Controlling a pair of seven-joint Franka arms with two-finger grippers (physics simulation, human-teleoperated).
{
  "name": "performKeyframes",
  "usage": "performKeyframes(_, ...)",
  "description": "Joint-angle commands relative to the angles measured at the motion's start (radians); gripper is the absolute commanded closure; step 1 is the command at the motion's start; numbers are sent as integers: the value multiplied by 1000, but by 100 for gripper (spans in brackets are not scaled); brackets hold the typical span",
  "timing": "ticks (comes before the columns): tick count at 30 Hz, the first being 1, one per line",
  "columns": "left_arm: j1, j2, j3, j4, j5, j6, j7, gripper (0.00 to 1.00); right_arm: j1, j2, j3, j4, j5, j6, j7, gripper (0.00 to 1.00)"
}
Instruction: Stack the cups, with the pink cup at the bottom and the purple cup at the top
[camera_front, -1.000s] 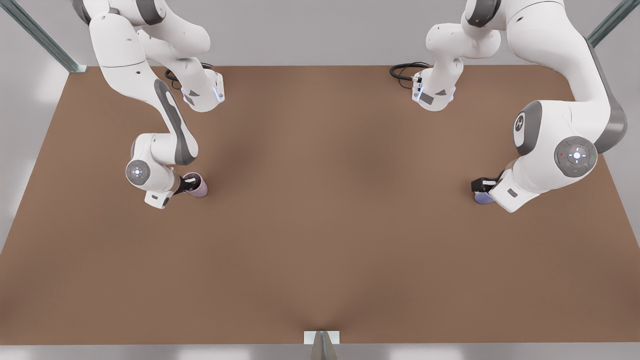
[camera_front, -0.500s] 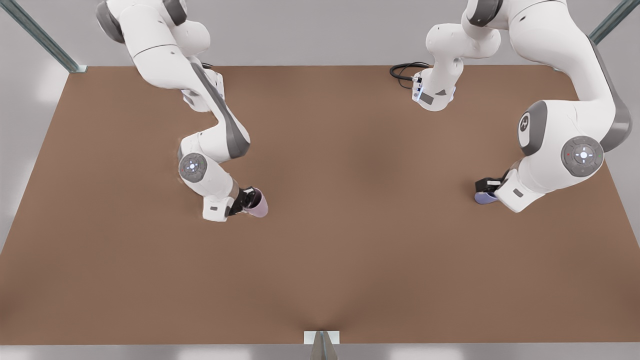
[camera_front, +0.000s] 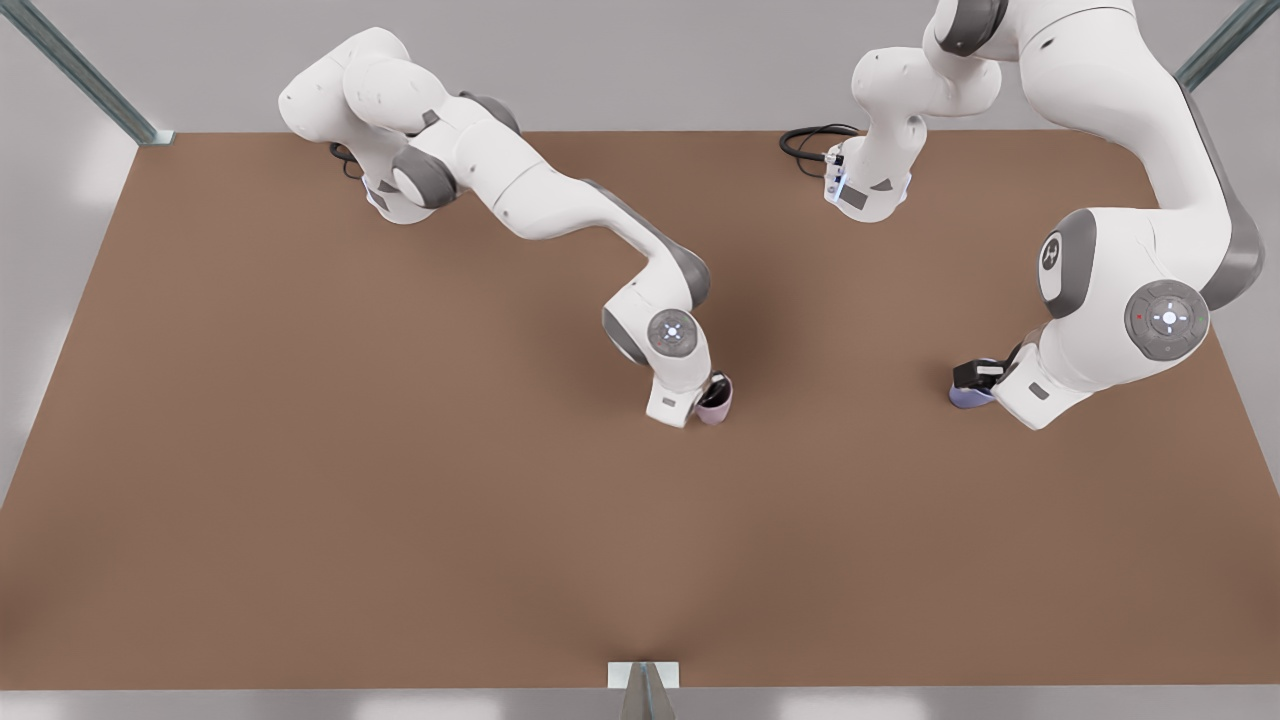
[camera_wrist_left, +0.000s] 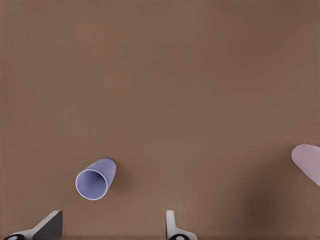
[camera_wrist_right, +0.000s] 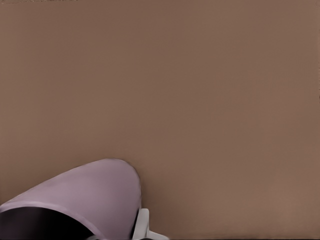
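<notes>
With 0 of 2 cups stacked, the right gripper (camera_front: 706, 396) pinches the pink cup (camera_front: 717, 405) well apart from the purple cup (camera_wrist_left: 95, 179), above which the left gripper (camera_wrist_left: 113, 214) hovers spread.

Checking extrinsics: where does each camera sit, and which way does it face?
Front view: high opposite the arm bases, looking down on the table; both arms show.
Left wrist view: on the left gripper, looking down at the purple cup; its open fingers show.
Right wrist view: on the right gripper, close on the held pink cup; one finger shows.
Shared: the pink cup is in all three.
</notes>
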Motion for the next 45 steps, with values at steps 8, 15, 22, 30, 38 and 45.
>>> performKeyframes(8,0,-3,0,0,1,-4,7,0,4,14,-4,1,0,30,628,55)
performKeyframes(15,0,-3,0,-1,1,-7,-6,0,26,-12,-7,-8,1,21,628,48)
performKeyframes(22,0,-9,0,-1,1,-7,-7,0,32,-52,-16,-21,1,21,618,47)
performKeyframes(30,51,-32,12,-156,-10,150,30,0,-305,-721,-27,-720,-6,30,30,16)
performKeyframes(38,64,-173,52,-650,-52,618,37,0,-781,-1023,-27,-901,-232,-205,-517,0)
performKeyframes(45,74,-153,112,-774,-53,782,106,0,-772,-1008,-27,-840,-233,-222,-506,0)
